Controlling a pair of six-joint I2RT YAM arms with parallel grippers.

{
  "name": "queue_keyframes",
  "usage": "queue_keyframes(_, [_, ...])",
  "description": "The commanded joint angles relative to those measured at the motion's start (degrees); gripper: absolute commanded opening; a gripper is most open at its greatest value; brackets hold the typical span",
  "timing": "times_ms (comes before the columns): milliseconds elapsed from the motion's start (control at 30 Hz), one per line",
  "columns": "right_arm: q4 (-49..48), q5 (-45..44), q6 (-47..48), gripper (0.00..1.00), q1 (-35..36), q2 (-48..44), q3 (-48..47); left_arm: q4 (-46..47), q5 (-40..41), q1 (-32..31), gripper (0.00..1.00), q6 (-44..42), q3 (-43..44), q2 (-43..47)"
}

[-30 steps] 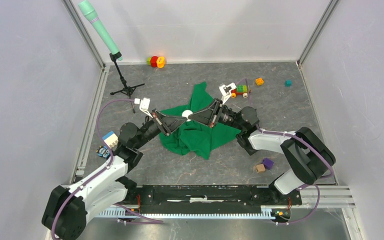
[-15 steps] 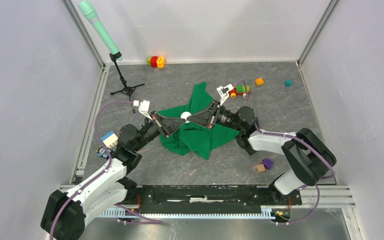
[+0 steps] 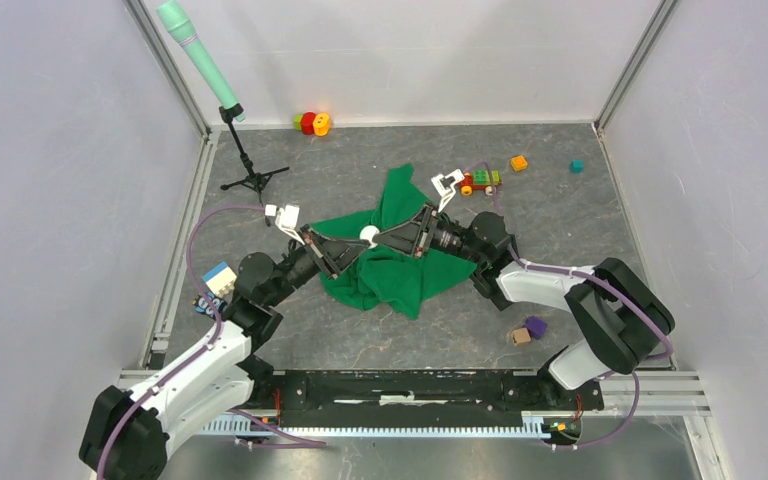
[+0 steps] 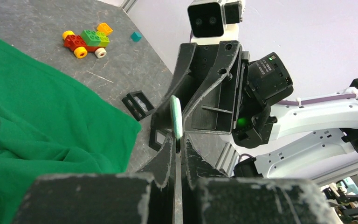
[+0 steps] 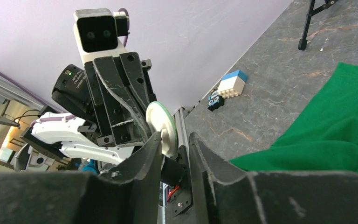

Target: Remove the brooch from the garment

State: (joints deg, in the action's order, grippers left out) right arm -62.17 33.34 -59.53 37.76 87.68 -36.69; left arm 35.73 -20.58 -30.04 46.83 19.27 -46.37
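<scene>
- The left tool (image 4: pixel 177 143) is squeezed shut on the bottom edge of the brooch (image 4: pixel 175 116), a small, pale, round disc held up in the air.
- The brooch looks light, thin and stiff. Its flat faces may be slippery, so I think the rim is the best place to pinch.
- The right tool (image 5: pixel 175 136) is just beside it, with its fingers apart.
- The garment (image 3: pixel 400 275) lies soft and floppy on the desk (image 3: pixel 560 200) below.

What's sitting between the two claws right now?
A small pale disc, held above the green cloth. It shows in the top view and in both wrist views.
</scene>
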Motion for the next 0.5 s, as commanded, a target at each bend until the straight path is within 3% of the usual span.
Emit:
queue_keyframes(0, [1.06, -5.11, 2.36, 0.38, -1.0, -0.94, 0.94, 4.09, 0.5, -0.54, 0.02, -2.24, 0.5, 2.85])
queue_keyframes(133, [-2.01, -4.03, 2.13, 0.56, -1.65, -2.02, 2.69, -0.17, 1.72, -0.56, 0.02, -3.93, 1.3, 2.39])
queue_keyframes(300, [-3.53, -3.0, 3.19, 0.64, -5.22, -8.3, 8.97, -7.51, 1.6, -0.54, 0.02, -7.26, 3.47, -0.57])
queue_keyframes(367, [2.32, -2.35, 6.99, 0.66, -6.93, -11.81, 10.3, -10.6, -0.12, -0.63, 0.02, -9.22, 5.2, -3.77])
queue_keyframes(467, [24.4, -3.95, 19.09, 0.66, -8.62, -16.39, 7.69, -17.14, -2.11, -1.35, 0.02, -12.45, 9.37, -10.18])
